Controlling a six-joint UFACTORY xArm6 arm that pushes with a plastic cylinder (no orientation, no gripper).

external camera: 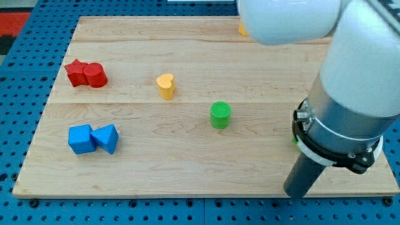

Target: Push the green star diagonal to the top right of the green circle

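Surface: a pale wooden board (187, 169) with visible plank seams, lying on a blue pegboard table (25, 125); a red patch shows at the view's top left corner.
Far left: 2 red blocks (85, 74) touching, one star-like and one round; below them 2 blue blocks (94, 138) touching, one cube-like and one wedge-shaped.
Centre: yellow heart block (165, 85); to its lower right, apart from it, the green circle (220, 115), standing alone.
Top: an orange-yellow block (242, 28), mostly covered by the arm, shape unclear.
Right: the white and grey arm (350, 106) fills this side.
Green star: only a green sliver (294, 139) shows at the arm's left edge, right of the green circle.
My tip: visible; the dark rod (305, 174) is its end, near the board's front edge.
Claw: none fitted, so no open or closed state to tell.
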